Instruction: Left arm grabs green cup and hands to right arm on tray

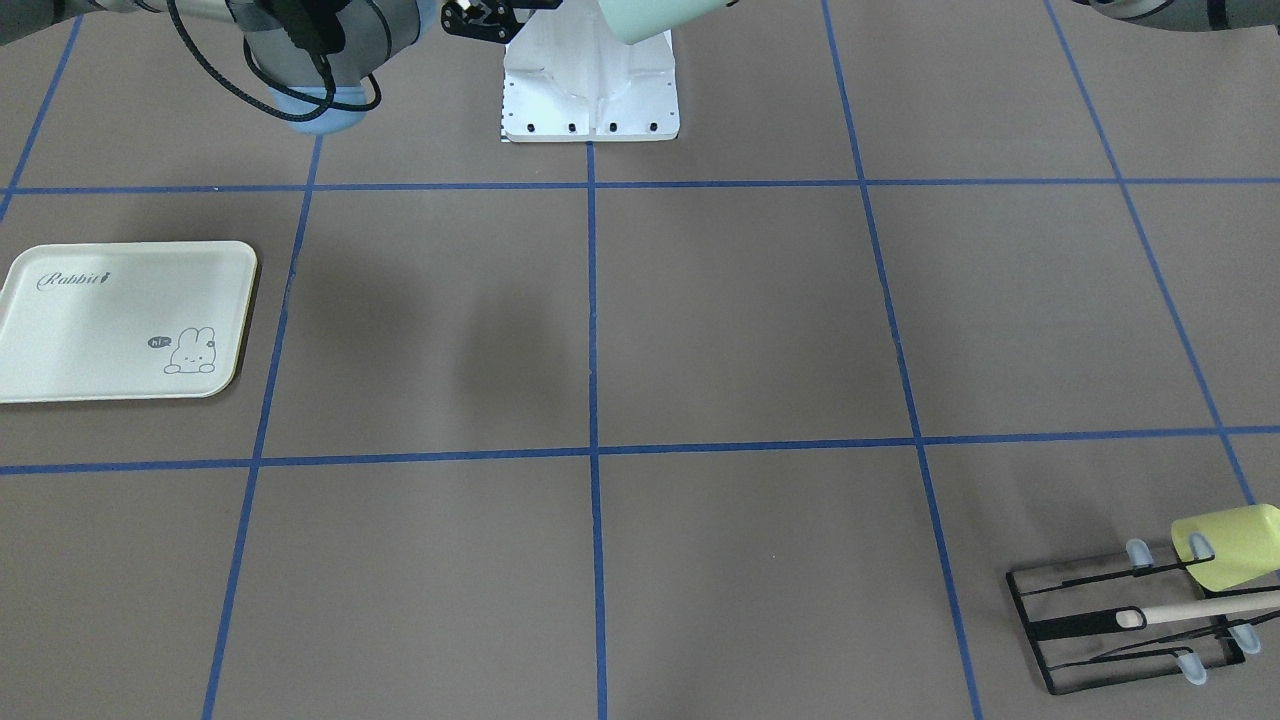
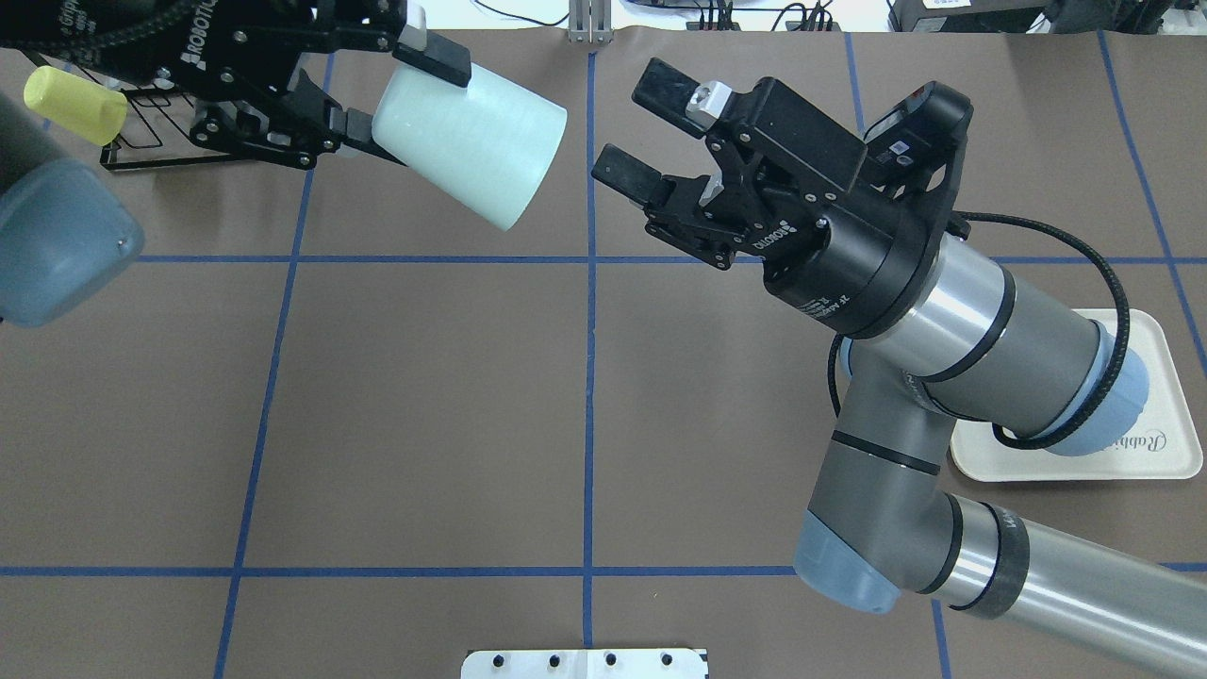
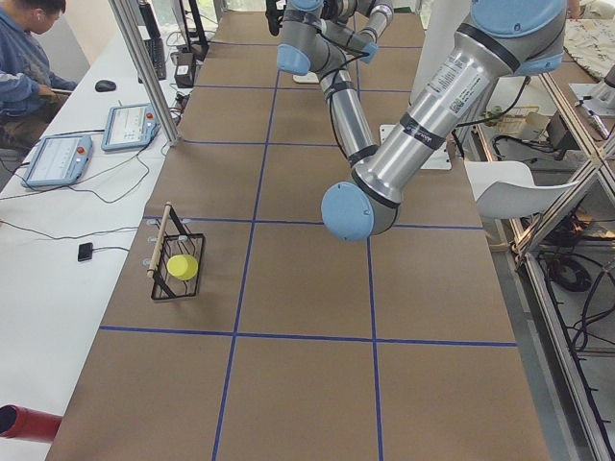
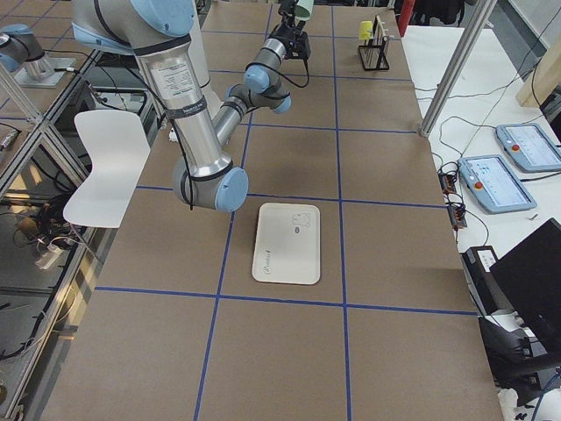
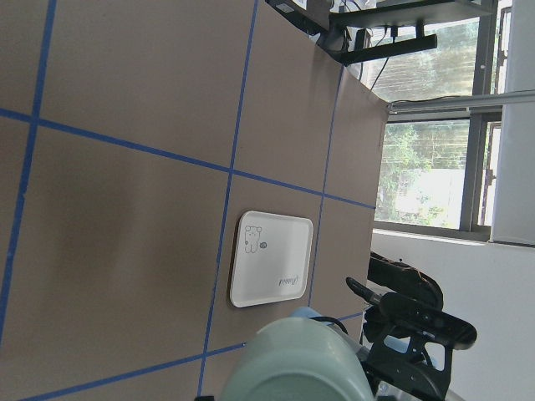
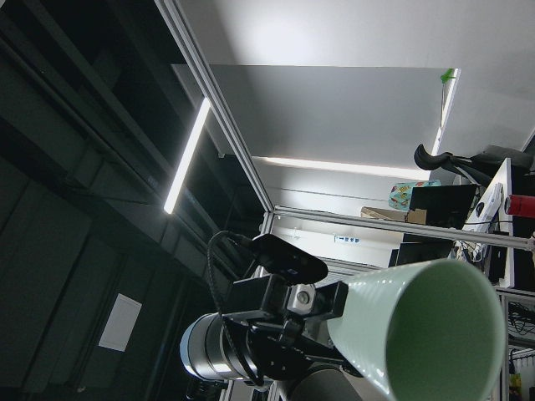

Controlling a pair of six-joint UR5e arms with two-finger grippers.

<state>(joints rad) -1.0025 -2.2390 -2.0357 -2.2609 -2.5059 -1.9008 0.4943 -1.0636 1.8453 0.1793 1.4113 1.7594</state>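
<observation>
Mint-green cup (image 2: 471, 141), tipped sideways above the bench (image 2: 424, 396), is gripped near its base by our left pincer (image 2: 401, 92); our right pincer (image 2: 643, 130), spread wide and empty, waits at its 3 o'clock. Releasing before the right closes, we judge, drops it short of the tray (image 2: 1169, 387).

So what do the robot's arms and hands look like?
Both arms, the left arm and right arm, are silver-grey tubes with light-blue joint caps. A black cable loops round the right wrist. The left gripper and right gripper are black, each with two fingers and white ROBOTIQ lettering.
</observation>
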